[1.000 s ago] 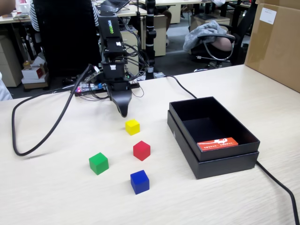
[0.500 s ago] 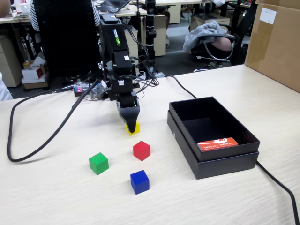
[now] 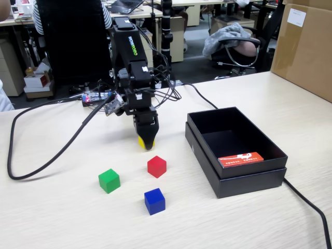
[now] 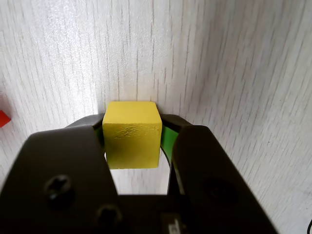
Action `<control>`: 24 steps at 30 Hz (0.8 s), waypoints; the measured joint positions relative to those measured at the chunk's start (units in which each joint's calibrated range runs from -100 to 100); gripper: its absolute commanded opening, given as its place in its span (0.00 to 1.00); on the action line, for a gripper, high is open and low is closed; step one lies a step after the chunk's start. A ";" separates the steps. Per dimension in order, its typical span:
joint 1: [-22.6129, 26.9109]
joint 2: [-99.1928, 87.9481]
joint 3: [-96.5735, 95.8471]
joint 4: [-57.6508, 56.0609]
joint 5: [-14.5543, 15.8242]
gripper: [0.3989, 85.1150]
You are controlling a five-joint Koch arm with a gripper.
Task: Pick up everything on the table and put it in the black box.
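Yellow cube [image 4: 132, 134] clamped between claw [image 3: 146, 138] jaws, arm bent steeply down over table [image 3: 62, 212]

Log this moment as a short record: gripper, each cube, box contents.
gripper: shut on yellow cube
yellow cube: between the jaws; barely visible in the fixed view
red cube: on the table, free
green cube: on the table, free
blue cube: on the table, nearest the camera
black box: holds only an orange-red card, no cubes
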 measured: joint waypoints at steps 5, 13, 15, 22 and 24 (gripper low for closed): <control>0.20 -0.26 0.55 -0.85 0.20 0.01; 6.50 -9.45 16.43 -12.23 2.88 0.01; 8.69 -9.58 28.75 -15.56 3.22 0.01; 13.24 0.39 45.73 -16.11 3.66 0.01; 14.21 7.77 51.48 -16.03 3.81 0.01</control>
